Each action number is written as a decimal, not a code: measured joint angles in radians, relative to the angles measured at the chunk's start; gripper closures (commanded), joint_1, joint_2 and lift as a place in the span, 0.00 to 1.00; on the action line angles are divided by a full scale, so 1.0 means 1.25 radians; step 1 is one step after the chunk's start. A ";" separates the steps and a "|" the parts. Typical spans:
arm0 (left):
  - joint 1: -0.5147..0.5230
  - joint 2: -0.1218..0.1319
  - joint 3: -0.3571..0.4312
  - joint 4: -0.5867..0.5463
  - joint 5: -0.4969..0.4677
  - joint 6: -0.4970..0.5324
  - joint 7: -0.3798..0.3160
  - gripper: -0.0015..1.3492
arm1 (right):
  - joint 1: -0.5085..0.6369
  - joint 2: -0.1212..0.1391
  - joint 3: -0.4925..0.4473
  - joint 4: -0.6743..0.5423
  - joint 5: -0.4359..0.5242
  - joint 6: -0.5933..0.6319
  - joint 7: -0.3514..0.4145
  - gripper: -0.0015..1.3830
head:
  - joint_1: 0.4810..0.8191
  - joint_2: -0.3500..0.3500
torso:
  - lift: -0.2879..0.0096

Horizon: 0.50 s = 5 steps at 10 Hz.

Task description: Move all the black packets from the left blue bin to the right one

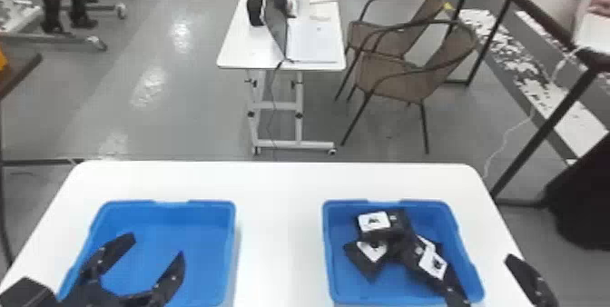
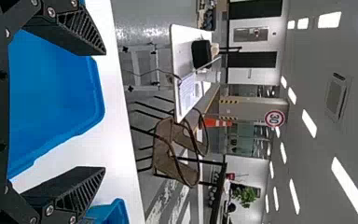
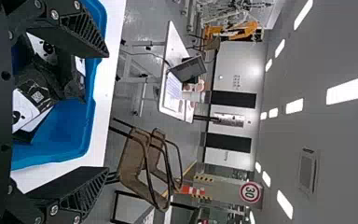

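Head view, left blue bin (image 1: 206, 229): set on the white table (image 1: 281, 183) beside the right bin (image 1: 338, 256), presumably to keep each transfer short; showing bare floor and no packet in the visible part, with the near side partly hidden
Head view, black packets (image 1: 398, 222): lying in the right bin in a loose, overlapping heap, some with white labels (image 1: 374, 220) facing up; probably placed without sorting, since the task calls only for a change of bin
Head view, left gripper (image 1: 156, 245): positioned over the left blue bin with fingers spread and nothing between; apparently placed for reaching down or for a last check
Left wrist view, left gripper: fingers wide apart, holding nothing; aimed across the left blue bin, with part of the right bin beyond one finger
Right wrist view, right gripper (image 3: 108, 112): held with fingers well apart and nothing pinched; straddling the outer side of the right bin, with one finger over the heap and the other past the rim, probably to stay near the drop area
Right wrist view, black packets: resting inside the rim, crossed and tilted; likely to slide if brushed
Progress, as judged: near or at completion; next, confirm the hidden part of the left blue bin, then lift both grippers clear of rims and heap
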 measured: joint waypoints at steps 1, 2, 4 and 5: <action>0.000 0.000 -0.001 0.001 0.002 0.002 0.000 0.11 | 0.000 0.000 0.000 -0.001 0.000 0.003 0.000 0.12 | 0.63 0.41 | 0.97; 0.000 0.000 -0.001 0.001 0.002 0.003 0.000 0.11 | 0.000 0.000 0.000 -0.001 -0.001 0.005 0.000 0.12 | 0.63 0.41 | 0.97; -0.001 0.000 -0.001 0.001 0.003 0.001 0.000 0.11 | 0.001 0.000 0.001 -0.001 -0.002 0.008 0.000 0.12 | 0.63 0.41 | 0.97; -0.001 0.000 -0.001 0.001 0.003 0.000 0.000 0.11 | 0.001 0.000 0.001 -0.001 -0.002 0.010 0.000 0.12 | 0.63 0.41 | 0.97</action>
